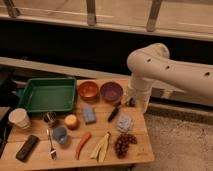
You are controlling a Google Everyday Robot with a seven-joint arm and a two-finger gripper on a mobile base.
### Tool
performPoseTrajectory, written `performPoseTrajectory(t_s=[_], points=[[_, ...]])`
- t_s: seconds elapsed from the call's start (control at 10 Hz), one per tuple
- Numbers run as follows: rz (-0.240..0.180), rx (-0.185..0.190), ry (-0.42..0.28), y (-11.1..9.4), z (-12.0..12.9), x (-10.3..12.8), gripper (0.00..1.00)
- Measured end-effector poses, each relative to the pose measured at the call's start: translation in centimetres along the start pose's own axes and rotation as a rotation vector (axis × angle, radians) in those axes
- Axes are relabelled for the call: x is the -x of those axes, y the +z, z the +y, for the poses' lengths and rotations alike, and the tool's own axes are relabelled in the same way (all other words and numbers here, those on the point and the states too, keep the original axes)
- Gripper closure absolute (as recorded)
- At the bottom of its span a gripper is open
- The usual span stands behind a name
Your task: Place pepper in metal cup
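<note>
three cups at the lower left: one metal cup (pixel 49 119), one blue cup (pixel 60 134), one white paper cup (pixel 19 118). two bowls at centre: one orange bowl (pixel 88 90), one purple bowl (pixel 111 91). one pepper (pixel 82 145), one banana peel (pixel 101 147) and one grape bunch (pixel 124 144) (all along the bottom of the frame). one green tray (pixel 47 96) at the left, one blue sponge (pixel 89 115). one gripper (pixel 131 102), right of centre, near the purple bowl.

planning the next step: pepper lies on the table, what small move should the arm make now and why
Probably swing the gripper left, toward the front of the table, to hover over the pepper. It sits open and empty by the purple bowl at the right edge, while the pepper lies loose beside the banana peel, apart from the metal cup.
</note>
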Motion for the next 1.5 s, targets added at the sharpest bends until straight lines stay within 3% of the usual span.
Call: performPoseTrajectory(t_s=[0.6,0.8,1.0,1.3,1.5], points=[[0.000,0.001,-0.002,0.0,0.0,0.0,0.35],[0.005,0.000,-0.047,-0.4,0.4,-0.4,0.35],[0.017,0.005,-0.116,-0.3,3.1,-1.7,0.35],[0.057,0.024,-0.197,0.7,9.4,-4.8,0.35],[0.113,0.050,-0.277,2.0,13.7,-8.3,0.35]])
